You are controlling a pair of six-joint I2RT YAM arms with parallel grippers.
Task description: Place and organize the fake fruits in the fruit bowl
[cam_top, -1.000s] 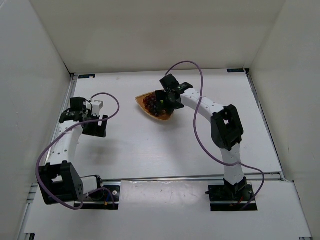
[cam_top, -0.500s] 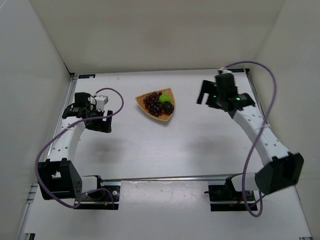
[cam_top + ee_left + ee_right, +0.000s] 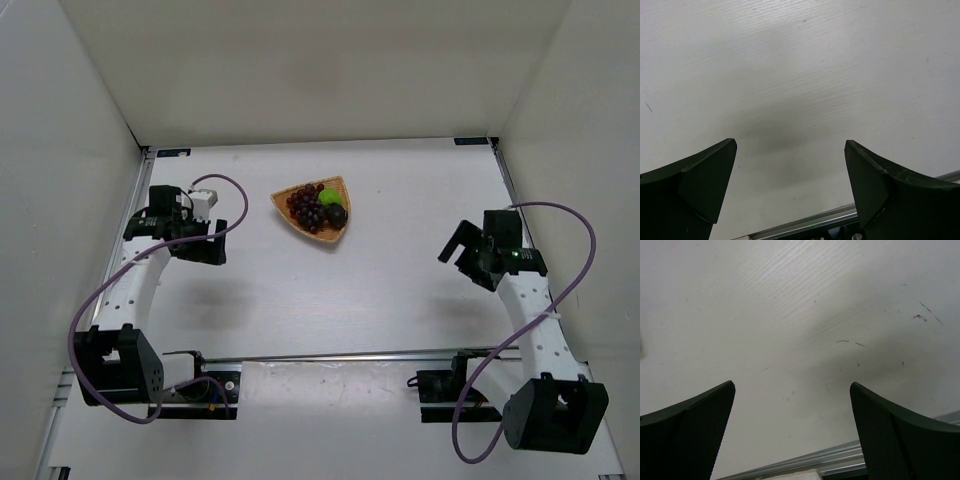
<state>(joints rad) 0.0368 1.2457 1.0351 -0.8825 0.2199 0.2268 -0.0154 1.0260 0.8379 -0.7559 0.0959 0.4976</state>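
The fruit bowl (image 3: 284,203), a fan-shaped wicker basket, lies at the back middle of the table. Inside it lie the fake fruits: dark red grapes (image 3: 306,207), a bright-green apple (image 3: 329,196) and a dark purple-black fruit (image 3: 337,214). My left gripper (image 3: 202,244) hovers open over bare table well to the left of the bowl. Far to the right of the bowl, near the right wall, my right gripper (image 3: 461,250) is open too. In the left wrist view the left gripper (image 3: 790,145) holds nothing, and in the right wrist view the right gripper (image 3: 792,387) holds nothing.
White walls enclose the table on the left, back and right. A metal rail (image 3: 380,353) runs across the near edge in front of the arm bases. Purple cables loop off both arms.
The right arm has pulled away from the bowl, swinging right and back toward the near right side. The fruits it was over now lie uncovered in the bowl. The left arm barely moved.
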